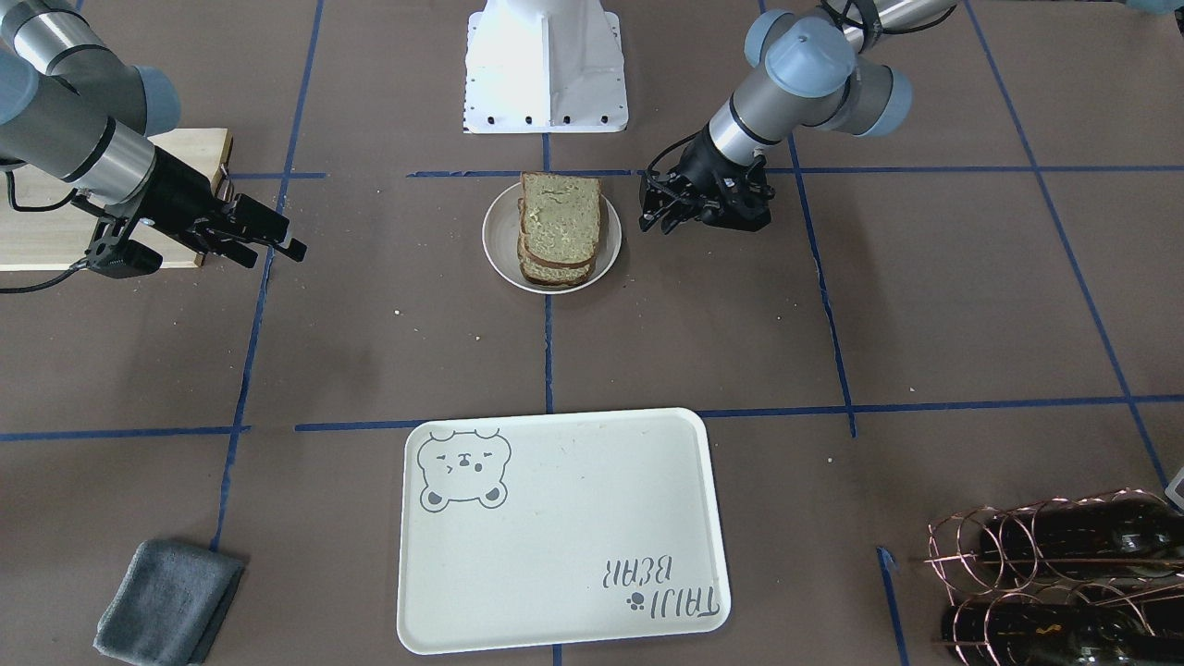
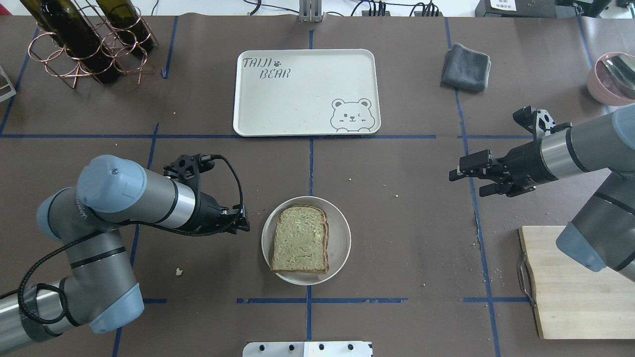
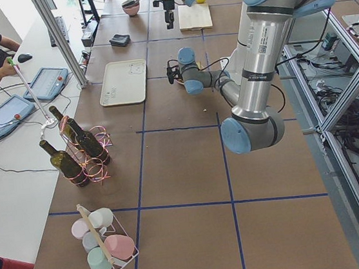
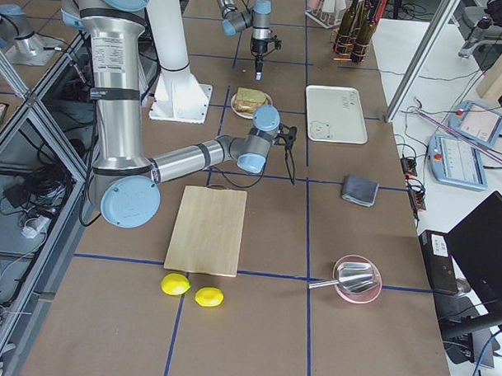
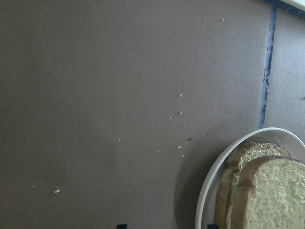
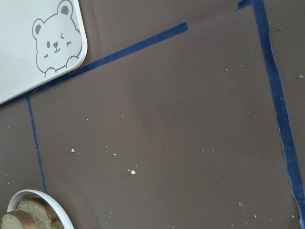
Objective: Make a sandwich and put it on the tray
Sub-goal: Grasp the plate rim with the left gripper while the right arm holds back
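The sandwich is a stack of greenish-tan bread slices with dark crust on a small round white plate at the table's middle; no egg shows. It also shows in the front view and the left wrist view. The cream tray with the bear face lies empty beyond it, also in the front view. My left gripper hovers just left of the plate, open and empty. My right gripper is open and empty, far to the plate's right.
A copper wine rack with dark bottles stands far left. A grey cloth lies far right, with a pink bowl to its right. A wooden cutting board lies near right, with two lemons by it.
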